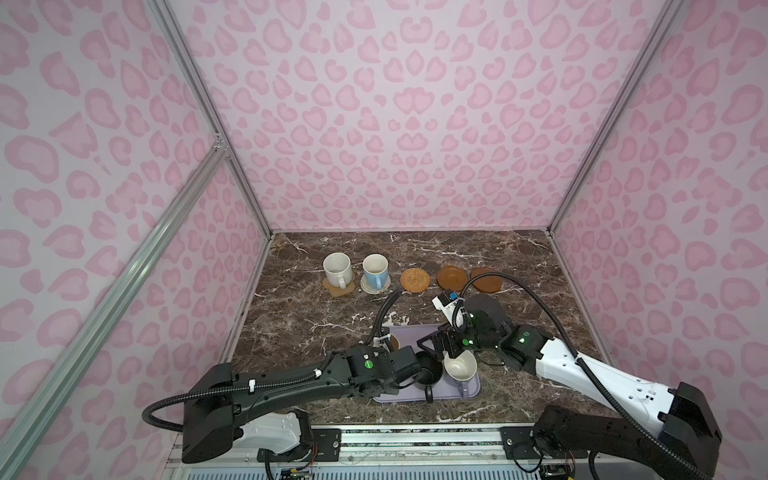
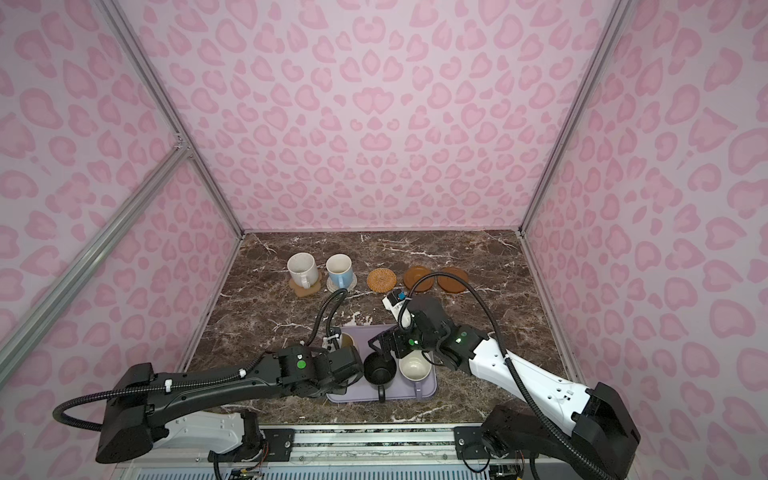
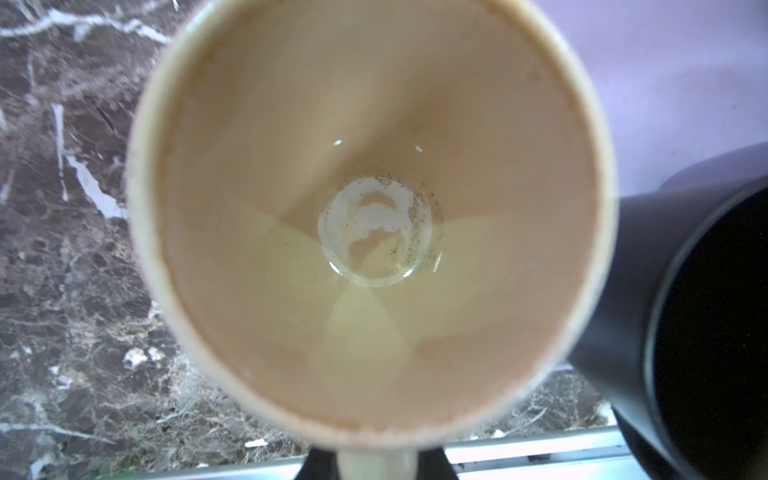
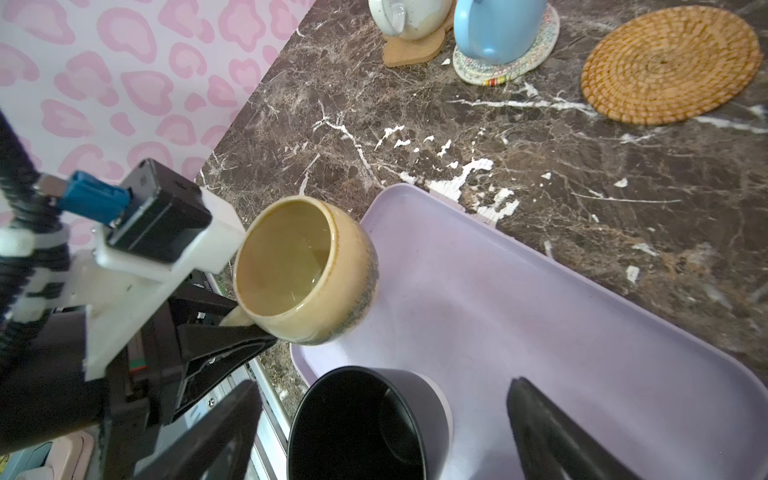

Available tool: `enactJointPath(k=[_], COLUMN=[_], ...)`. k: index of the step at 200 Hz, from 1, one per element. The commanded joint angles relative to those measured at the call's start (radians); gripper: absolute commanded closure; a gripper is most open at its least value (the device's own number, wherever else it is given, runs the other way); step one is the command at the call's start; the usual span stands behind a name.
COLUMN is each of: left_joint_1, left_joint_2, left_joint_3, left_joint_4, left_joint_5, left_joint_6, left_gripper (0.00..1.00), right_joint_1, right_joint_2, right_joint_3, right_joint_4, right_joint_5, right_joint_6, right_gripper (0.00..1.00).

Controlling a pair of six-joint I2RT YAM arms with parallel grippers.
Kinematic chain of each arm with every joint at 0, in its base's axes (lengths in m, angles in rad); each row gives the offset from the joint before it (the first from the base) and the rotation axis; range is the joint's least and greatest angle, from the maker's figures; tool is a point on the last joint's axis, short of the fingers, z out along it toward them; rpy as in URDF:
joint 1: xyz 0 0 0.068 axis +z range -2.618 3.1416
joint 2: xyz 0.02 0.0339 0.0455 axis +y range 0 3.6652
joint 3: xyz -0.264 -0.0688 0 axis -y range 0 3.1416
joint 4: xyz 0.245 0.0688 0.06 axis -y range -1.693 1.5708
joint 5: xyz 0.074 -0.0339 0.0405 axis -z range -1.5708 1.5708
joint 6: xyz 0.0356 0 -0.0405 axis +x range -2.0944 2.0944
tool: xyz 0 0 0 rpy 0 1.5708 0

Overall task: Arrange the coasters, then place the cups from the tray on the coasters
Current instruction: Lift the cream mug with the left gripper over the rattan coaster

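Left fingers are pinched shut on the handle of the cream-yellow mug, at a corner of the lavender tray; lifted or resting, cannot tell. Right fingers are spread wide and empty above the black mug.

Risks:
- A handle-only hold may let the mug swing or slip.
- The black mug just beside may get knocked.
- The arms are close and may clash heading for the rattan coaster.
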Motion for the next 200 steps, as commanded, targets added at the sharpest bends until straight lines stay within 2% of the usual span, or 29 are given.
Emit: enactJointPath(k=[1,63,106,142,200], left_joint_1=[0.016,0.103,0.176,0.214,0.306], left_joint_2=[-0.009,0.05,0.103,0.189,0.349], left_joint_3=[0.025,0.118,0.223,0.345,0.531], left_joint_4=[-0.003,0.026,0.045,0.048,0.11], left_joint_5=[-0.062,-0.1,-0.109,-0.129,-0.081], left_joint_6=[0.02,0.111,0.193,0.256,0.345], left_gripper=[0.97,0.97,0.97,0.97,0.97], right_joint_1=[-0.013,-0.113,-0.206,-0.262,-0.355], right_joint_2=[-0.004,0.008,0.059,0.109,0.181], right_joint_3=[0.006,0.012,0.043,0.098,0.144], right_joint_4=[0.036,0.096,0.108,0.064,0.111], right_joint_5=[0.011,-0.016,-0.09,-0.08,-0.045], right_joint_6=[-0.008,-0.022,-0.063,-0.094,-0.024], right_gripper=[0.06,0.06,0.05,0.02,0.02])
